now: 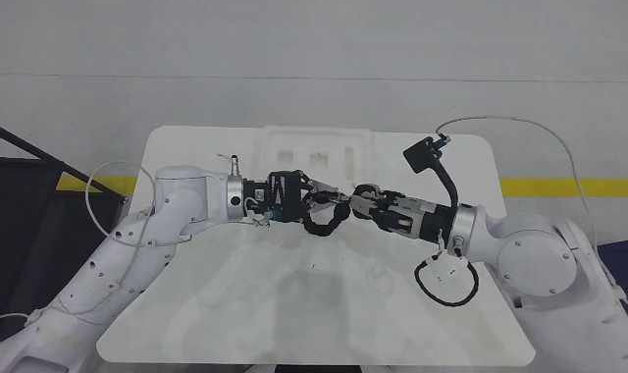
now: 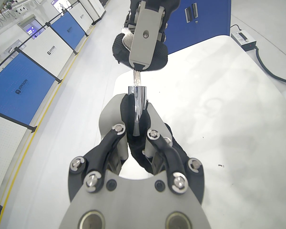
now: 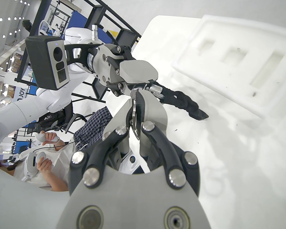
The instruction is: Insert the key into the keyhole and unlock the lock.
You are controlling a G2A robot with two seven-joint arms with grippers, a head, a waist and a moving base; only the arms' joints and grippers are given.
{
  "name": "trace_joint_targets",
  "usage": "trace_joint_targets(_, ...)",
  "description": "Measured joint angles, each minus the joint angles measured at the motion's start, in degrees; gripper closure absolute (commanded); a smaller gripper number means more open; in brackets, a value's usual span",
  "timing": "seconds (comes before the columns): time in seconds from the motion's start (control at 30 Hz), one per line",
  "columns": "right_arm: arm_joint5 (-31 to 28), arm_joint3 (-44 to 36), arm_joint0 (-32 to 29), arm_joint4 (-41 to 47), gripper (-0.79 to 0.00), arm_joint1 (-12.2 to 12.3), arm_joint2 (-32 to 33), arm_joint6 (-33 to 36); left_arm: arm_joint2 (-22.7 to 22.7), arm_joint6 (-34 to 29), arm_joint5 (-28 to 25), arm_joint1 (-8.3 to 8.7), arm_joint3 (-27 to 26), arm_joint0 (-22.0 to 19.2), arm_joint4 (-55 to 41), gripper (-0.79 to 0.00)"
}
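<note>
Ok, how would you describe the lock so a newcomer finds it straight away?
Above the middle of the white table, the left gripper and right gripper meet tip to tip. The lock is what the left one holds: a shiny chrome cylinder with a black fabric-covered cable trailing from it, unlike the flat metal key facing it.

Left arm [image 1: 177, 201] and right arm [image 1: 530, 255]: glossy white rounded shells, black-and-silver section just behind each wrist.

Left gripper [image 2: 135, 101]: grey metal finger plates, black linkage bars behind them, silver slotted screw heads at every pivot, two round recesses in the base plate.

Right gripper [image 3: 136, 97]: same build, black pads inside the fingers.

Black box camera [image 1: 422, 155] on a curved black stalk behind the right gripper. Thin grey cable [image 1: 510, 118] arcing back from it. Black cable loop [image 1: 446, 302] behind the wrist.
</note>
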Motion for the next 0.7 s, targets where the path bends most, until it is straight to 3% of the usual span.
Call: trace_joint_targets(0.7,1.37,2.31,1.96,-0.19,0.0,-0.54,-2.57,0.56,-1.19,-3.0,-0.08,-0.57,-2.45,1.03,3.76,0.0)
